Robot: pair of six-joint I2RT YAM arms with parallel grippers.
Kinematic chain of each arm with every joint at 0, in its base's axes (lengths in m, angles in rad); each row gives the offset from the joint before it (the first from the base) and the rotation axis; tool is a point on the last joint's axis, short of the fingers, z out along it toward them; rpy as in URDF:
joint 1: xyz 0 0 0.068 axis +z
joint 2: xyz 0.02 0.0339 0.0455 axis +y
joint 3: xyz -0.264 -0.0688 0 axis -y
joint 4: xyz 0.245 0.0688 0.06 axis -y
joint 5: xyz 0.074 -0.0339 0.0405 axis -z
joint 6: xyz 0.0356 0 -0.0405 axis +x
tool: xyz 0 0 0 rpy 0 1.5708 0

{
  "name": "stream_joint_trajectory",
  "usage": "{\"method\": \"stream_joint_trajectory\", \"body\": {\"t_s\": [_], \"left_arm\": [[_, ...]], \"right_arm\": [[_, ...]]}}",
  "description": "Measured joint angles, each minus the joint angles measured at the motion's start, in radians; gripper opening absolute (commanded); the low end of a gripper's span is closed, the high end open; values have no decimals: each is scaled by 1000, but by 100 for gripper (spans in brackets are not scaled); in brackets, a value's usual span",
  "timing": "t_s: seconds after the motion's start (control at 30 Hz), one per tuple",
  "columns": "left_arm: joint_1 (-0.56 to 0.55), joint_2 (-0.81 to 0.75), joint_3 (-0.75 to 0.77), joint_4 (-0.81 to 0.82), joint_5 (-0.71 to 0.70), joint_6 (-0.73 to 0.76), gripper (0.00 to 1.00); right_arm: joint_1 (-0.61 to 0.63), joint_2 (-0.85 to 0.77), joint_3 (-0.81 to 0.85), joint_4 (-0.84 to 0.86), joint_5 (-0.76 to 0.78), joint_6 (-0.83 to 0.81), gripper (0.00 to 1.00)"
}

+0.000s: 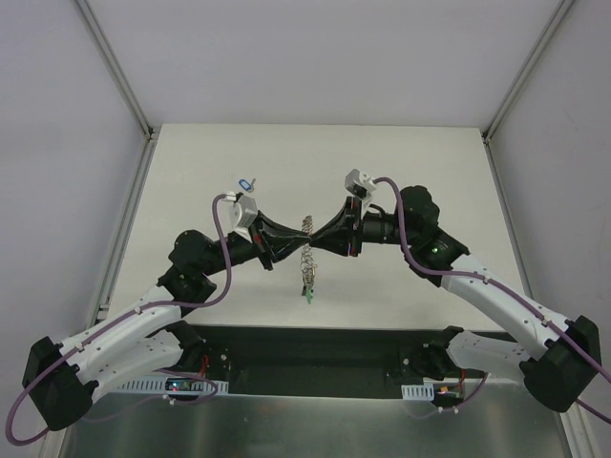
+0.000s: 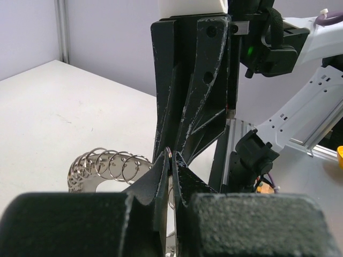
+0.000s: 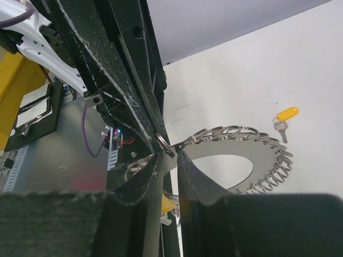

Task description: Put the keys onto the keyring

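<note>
Above the matte white tabletop, the flat grey keyring, edged with silvery wire loops, hangs between two scuffed black grippers. The left gripper has its jaws pinched on one loop. The right gripper has its jaws narrow about the rim, its grip unclear. A yellow-tagged key lies on the tabletop beyond.

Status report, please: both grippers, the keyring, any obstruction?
Left gripper shut on keyring. Right gripper at same edge, jaws narrow, grip unclear. Yellow-tagged key lies loose on table. No obstruction seen.
</note>
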Motion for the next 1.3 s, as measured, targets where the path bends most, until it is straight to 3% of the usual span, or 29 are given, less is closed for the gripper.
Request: {"method": "stream_joint_trajectory", "body": {"t_s": [0.17, 0.3, 0.53, 0.77, 1.07, 1.3], "left_arm": [[2, 10, 0, 26, 19, -18, 0], [2, 13, 0, 46, 31, -34, 0], [2, 2, 0, 42, 41, -30, 0], [0, -18, 2, -12, 41, 4, 0], [0, -19, 13, -142, 39, 95, 28], [0, -24, 17, -248, 36, 179, 44]], "right_arm": [[-3, 0, 10, 0, -24, 0, 12], [-7, -1, 17, -1, -44, 0, 1], [-13, 0, 24, -5, -86, -3, 1], [-6, 1, 70, -124, -102, -74, 1], [1, 29, 206, -439, -45, -259, 1], [76, 98, 393, -769, 134, -434, 1]]}}
